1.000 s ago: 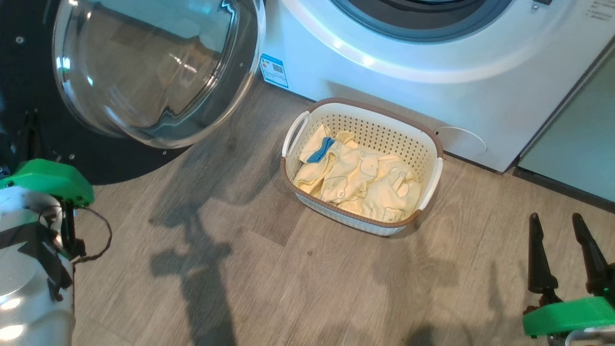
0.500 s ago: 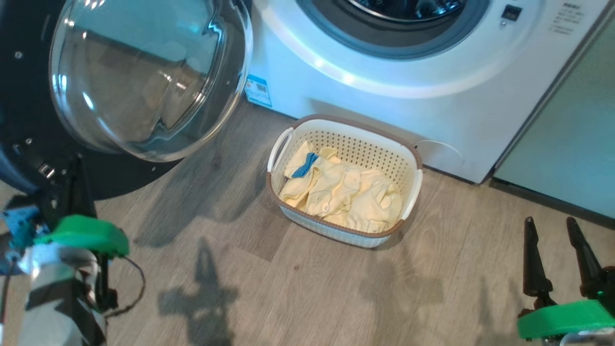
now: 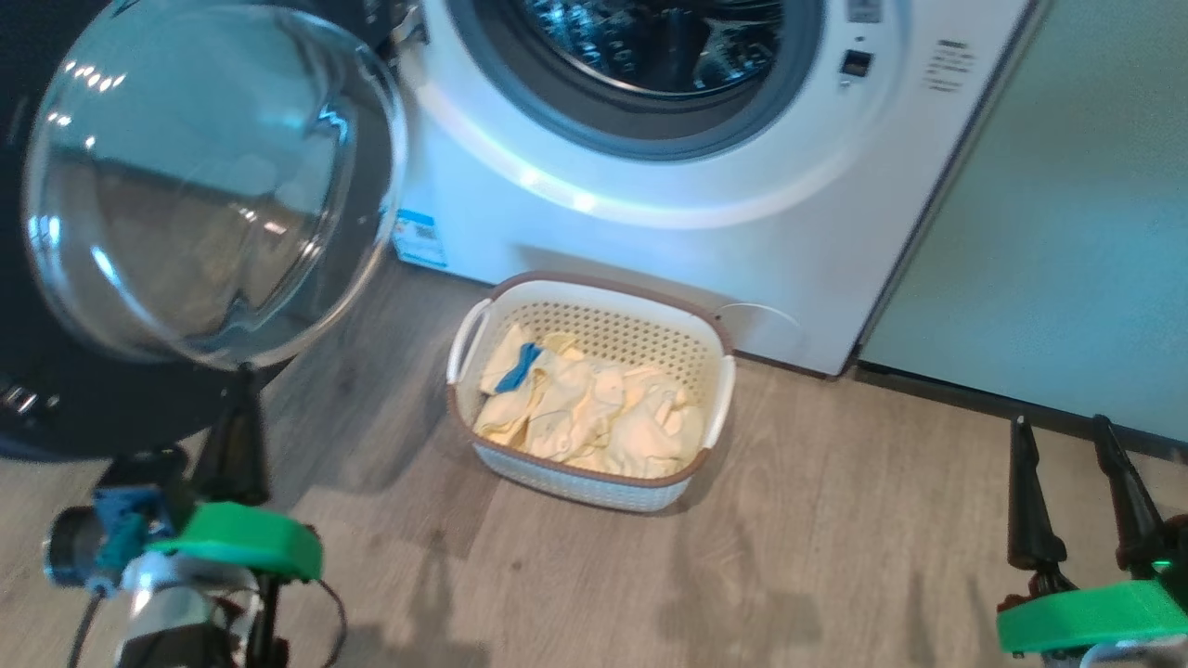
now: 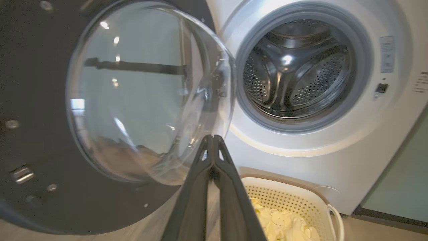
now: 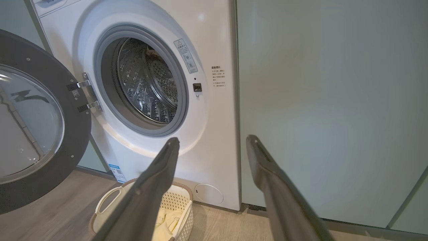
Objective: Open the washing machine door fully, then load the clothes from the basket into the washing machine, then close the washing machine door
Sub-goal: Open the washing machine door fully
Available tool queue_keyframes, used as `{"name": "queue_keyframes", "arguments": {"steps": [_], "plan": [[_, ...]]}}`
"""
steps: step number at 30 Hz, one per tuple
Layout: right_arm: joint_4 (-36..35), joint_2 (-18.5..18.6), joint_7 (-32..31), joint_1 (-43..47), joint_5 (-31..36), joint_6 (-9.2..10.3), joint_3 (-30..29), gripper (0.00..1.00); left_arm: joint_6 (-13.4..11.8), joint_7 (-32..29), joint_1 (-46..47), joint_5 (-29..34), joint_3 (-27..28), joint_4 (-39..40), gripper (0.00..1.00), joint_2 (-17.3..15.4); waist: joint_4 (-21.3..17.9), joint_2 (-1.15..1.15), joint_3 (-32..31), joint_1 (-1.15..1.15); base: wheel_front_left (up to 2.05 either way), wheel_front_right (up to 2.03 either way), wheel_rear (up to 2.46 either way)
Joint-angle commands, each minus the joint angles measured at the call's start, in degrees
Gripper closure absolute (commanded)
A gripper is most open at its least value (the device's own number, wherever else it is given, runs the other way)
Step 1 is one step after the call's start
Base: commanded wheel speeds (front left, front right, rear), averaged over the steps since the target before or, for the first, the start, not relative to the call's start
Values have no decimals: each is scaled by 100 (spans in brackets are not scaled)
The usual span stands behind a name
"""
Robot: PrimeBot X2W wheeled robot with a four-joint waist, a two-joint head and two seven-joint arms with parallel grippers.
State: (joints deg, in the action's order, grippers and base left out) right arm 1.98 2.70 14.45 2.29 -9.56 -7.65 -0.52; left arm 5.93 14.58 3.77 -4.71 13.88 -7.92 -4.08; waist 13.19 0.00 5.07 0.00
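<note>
Laundry loading was about to begin, as we judged it: the washing machine door (image 3: 209,186) stood wide open to the left of the washing machine (image 3: 650,241), its glass bowl facing us, so the opening step looked done or nearly so. The metal drum (image 4: 294,77) lay exposed, and we saw nothing inside it. The basket (image 3: 594,283) sat on the wooden floor (image 3: 835,557) just before the machine's front, below the opening, with the clothes (image 3: 585,417) heaped in it, pale yellow, one with a blue patch. Our left pincer (image 4: 212,139) was clenched on nothing, close by the door's lower edge; whether it touched, we could not tell. Our right pincer (image 3: 1061,427) hung released, well apart from the basket. Next, we judged, one pincer would need to descend into the basket and pinch the soft cloth.
</note>
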Motion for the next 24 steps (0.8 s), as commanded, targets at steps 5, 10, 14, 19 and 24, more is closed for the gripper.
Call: {"name": "queue_keyframes", "arguments": {"steps": [5,10,14,19,24], "plan": [[-235,19,54,16,-14,16,159,0,52,-159,55,-19,-260,433,76,-30,-462,0,-217,0,0,0,0],[-184,19,54,75,-22,16,296,0,72,-339,-22,-54,-546,524,28,2,-807,0,-334,0,0,0,0],[-148,19,54,120,4,16,295,0,67,-449,-48,-64,-662,512,0,8,-1035,0,-421,0,0,0,0],[-131,18,54,163,2,16,315,0,15,-528,-126,-73,-716,498,0,14,-1274,0,-498,0,0,0,0],[-137,18,54,188,15,16,322,0,-21,-592,-186,-110,-727,491,0,16,-1422,0,-514,0,0,0,0]]}}
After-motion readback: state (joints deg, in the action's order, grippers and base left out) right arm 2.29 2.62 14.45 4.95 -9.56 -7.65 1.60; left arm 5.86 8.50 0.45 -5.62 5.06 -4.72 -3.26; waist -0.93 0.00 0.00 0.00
